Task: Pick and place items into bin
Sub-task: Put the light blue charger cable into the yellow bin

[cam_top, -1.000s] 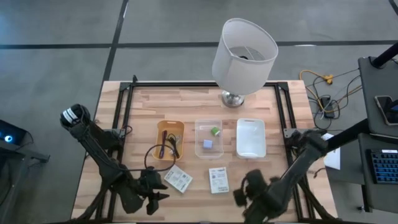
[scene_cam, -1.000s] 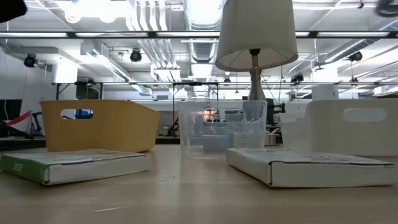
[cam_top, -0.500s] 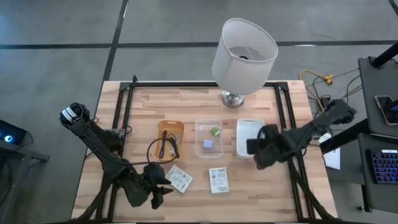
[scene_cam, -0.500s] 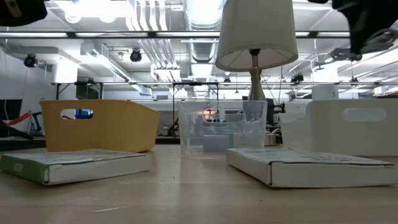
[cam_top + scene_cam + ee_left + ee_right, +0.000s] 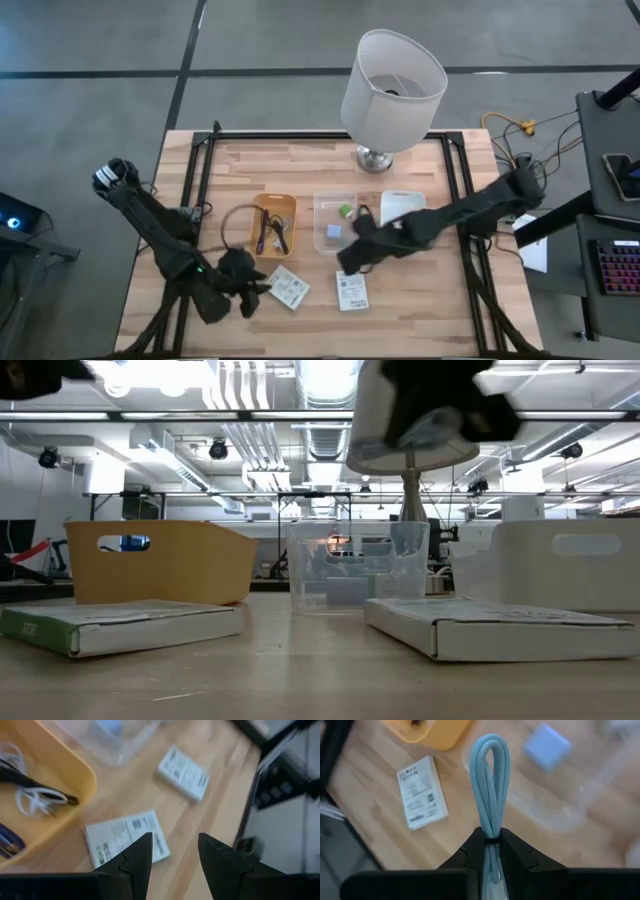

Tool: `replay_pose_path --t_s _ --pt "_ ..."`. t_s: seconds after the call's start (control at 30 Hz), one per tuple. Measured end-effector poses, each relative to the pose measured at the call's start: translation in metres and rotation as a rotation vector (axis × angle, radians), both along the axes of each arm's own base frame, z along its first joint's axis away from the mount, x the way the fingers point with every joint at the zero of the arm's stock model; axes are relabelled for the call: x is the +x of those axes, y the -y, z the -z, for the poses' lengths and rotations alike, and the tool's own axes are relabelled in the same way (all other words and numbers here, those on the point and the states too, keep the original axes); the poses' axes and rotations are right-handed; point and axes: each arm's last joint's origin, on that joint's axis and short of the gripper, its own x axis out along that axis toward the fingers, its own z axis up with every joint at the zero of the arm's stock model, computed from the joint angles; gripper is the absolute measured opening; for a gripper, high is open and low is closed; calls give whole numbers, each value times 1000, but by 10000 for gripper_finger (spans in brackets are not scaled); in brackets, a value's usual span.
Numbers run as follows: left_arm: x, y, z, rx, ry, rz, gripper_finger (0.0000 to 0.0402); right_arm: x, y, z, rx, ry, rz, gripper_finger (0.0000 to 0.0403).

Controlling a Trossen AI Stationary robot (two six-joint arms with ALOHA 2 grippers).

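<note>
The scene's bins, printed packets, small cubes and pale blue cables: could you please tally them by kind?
Bins: 3, namely the yellow bin, the clear bin and the white bin
Printed packets: 2, the left packet and the right packet
Cubes: 2, the green cube and the bluish cube
Pale blue cable: 1, held in the right gripper
Total: 8
</note>
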Motion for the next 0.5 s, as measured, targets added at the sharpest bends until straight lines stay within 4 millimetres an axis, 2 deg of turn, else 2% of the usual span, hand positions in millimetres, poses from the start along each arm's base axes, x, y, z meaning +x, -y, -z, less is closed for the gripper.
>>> replay_pose_path --t_s 0.13,0.23,0.33,0.5 --pt "-15 -18 -23 -41 78 -48 143 36 1 -6 -127 29 -239 34" --pt "-26 -36 -31 -26 127 -147 145 60 3 -15 -170 67 -352 34" --pt "-38 -53 -31 -56 185 -262 159 84 10 -18 -209 92 -412 34" --pt "-50 -67 -15 -157 245 -333 200 123 27 -25 -239 154 -419 34"
